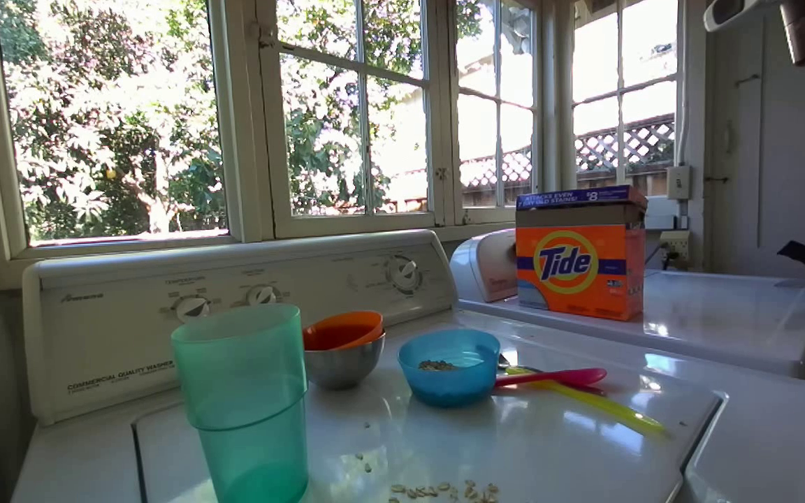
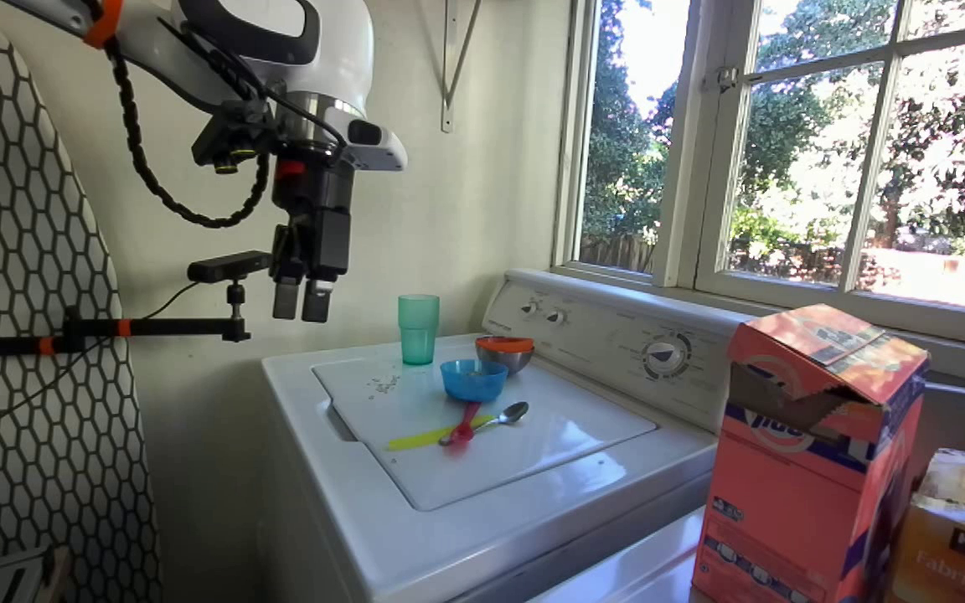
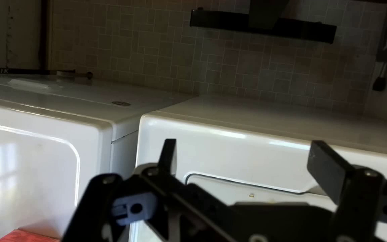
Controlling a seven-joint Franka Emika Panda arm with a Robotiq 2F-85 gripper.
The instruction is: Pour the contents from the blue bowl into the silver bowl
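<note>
The blue bowl (image 1: 448, 384) stands upright on the washer lid with a small heap of pale brown bits inside. It also shows in an exterior view (image 2: 472, 383). The silver bowl (image 1: 344, 365) stands close beside it, near the control panel, and also shows in an exterior view (image 2: 512, 360). Something orange, like a tilted bowl (image 1: 346, 330), sits in its top. My gripper (image 2: 301, 315) hangs in the air well above the washer, pointing down, apart from both bowls. In the wrist view, the gripper (image 3: 244, 153) has its fingers wide apart with nothing between. Neither bowl shows there.
A teal tumbler (image 1: 242, 412) stands near the bowls. A pink spoon (image 1: 556, 378), a yellow utensil (image 1: 608, 405) and a metal spoon (image 2: 513, 412) lie by the blue bowl. Loose bits (image 1: 444, 491) are scattered on the lid. A Tide box (image 1: 579, 269) stands on the neighbouring machine.
</note>
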